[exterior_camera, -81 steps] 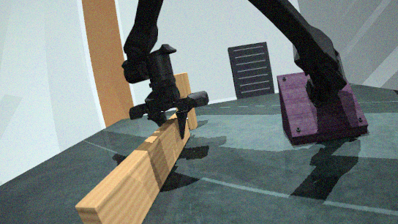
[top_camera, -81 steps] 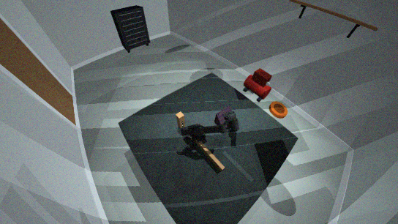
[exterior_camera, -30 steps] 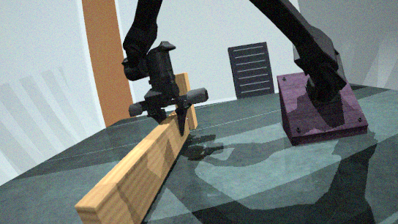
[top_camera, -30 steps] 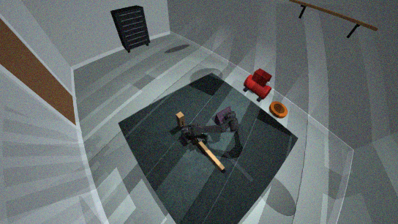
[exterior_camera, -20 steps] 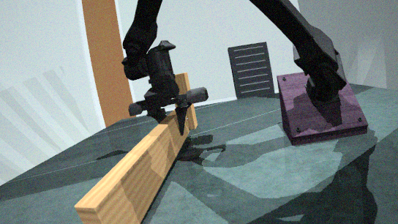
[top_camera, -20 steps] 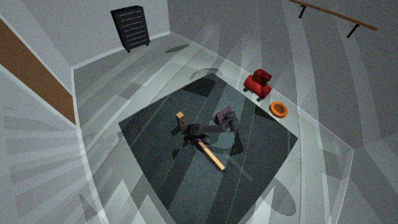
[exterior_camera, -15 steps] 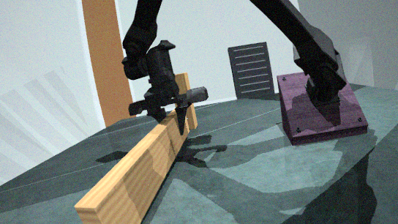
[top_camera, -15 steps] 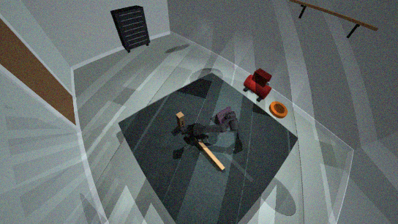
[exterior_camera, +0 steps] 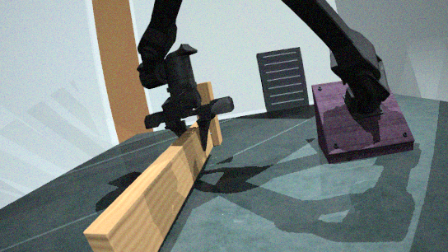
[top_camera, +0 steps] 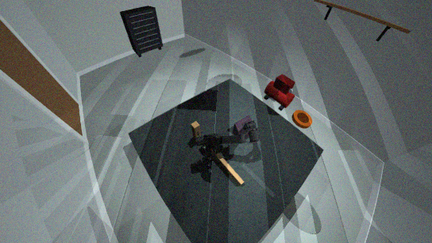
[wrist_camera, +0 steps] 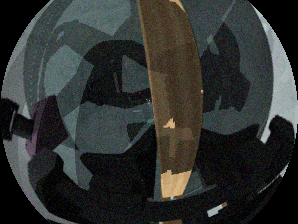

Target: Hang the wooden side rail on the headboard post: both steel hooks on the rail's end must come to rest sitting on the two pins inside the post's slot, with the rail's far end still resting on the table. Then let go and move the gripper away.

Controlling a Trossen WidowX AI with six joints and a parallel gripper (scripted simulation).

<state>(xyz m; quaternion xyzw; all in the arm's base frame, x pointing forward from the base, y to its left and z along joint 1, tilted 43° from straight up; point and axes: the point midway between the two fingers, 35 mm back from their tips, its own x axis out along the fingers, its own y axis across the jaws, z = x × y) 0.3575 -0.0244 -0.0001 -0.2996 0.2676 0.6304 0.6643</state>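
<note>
The wooden side rail (top_camera: 231,171) (exterior_camera: 144,202) (wrist_camera: 175,75) stands on its narrow edge, its near end toward the exterior camera. Its lower near corner is cut off there, so contact with the table (top_camera: 254,206) is not clear. The headboard post (top_camera: 195,130) (exterior_camera: 204,91) stands upright behind the gripper at the rail's other end. My gripper (exterior_camera: 193,137) is shut on the rail near that end, one finger on each side. The rail's end is close to the post. The hooks, pins and slot are hidden, so whether the hooks sit on the pins cannot be told.
The arm's base stands on a purple block (exterior_camera: 329,142) (wrist_camera: 50,125) to the right of the rail in the exterior view. A black slatted cabinet (top_camera: 142,29) (exterior_camera: 282,78), a red object (top_camera: 279,95) and an orange ring (top_camera: 295,121) stand beyond the table.
</note>
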